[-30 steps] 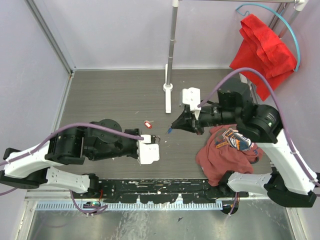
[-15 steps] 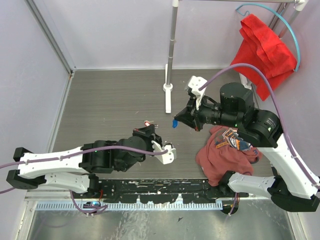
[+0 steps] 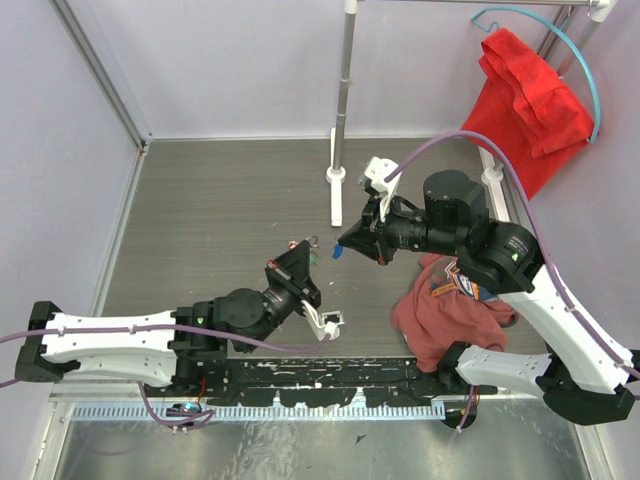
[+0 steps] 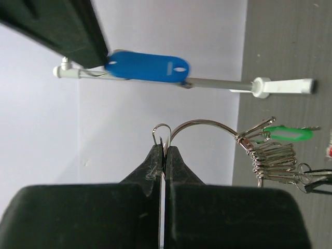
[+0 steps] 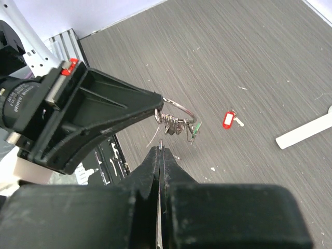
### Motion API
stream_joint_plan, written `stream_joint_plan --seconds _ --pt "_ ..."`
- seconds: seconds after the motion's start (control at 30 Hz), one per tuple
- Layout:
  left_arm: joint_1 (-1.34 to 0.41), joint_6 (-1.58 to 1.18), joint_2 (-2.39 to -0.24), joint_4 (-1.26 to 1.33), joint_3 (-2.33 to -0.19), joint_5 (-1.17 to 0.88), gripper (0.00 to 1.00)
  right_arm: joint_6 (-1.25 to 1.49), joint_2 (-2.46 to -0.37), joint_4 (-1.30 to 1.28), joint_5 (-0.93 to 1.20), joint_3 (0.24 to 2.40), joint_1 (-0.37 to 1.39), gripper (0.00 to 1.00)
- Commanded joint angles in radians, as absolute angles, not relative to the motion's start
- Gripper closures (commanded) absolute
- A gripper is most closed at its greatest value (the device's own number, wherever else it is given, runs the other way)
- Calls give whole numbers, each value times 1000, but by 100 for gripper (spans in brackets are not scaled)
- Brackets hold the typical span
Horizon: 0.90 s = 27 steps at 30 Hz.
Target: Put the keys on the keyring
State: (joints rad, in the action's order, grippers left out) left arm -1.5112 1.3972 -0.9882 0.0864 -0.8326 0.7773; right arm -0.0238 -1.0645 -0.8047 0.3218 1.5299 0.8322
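Note:
My left gripper (image 4: 164,150) is shut on one end of the keyring (image 4: 207,123), a silver wire loop held up off the table. Several keys (image 4: 271,158), one with a green tag (image 4: 286,134), hang bunched on the loop. My right gripper (image 5: 162,151) is shut on a key with a blue tag (image 4: 148,66), and holds it just beside the loop's open end. In the top view the two grippers (image 3: 309,256) (image 3: 345,249) nearly meet at the table's middle. A red-tagged key (image 5: 228,119) lies loose on the table.
A white stand (image 3: 340,120) with a flat base bar (image 3: 336,205) rises behind the grippers. A rust-red garment (image 3: 450,305) lies on the table under my right arm. A red cloth (image 3: 525,90) hangs at the back right. Pale walls close the left and back.
My left arm has swung forward and lowered the keyring toward the middle. My right gripper has brought the blue key left and closer to the loop.

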Motion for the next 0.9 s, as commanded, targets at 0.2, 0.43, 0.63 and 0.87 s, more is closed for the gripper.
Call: stream_joint_plan --seconds 0.2,0.43,0.63,0.87 --pt "-1502 1731 -918 443 -756 723 100 -51 -1006 -615 513 1468 836 100" --pt "-1485 1862 -952 606 -716 713 100 -70 -1014 -580 566 1462 837 99" --pt "-1477 1917 -977 621 -713 712 100 -40 -1029 -565 549 1458 836 99" --pt "-1467 1947 -1004 632 -724 715 100 34 -1052 -518 484 1439 836 99"
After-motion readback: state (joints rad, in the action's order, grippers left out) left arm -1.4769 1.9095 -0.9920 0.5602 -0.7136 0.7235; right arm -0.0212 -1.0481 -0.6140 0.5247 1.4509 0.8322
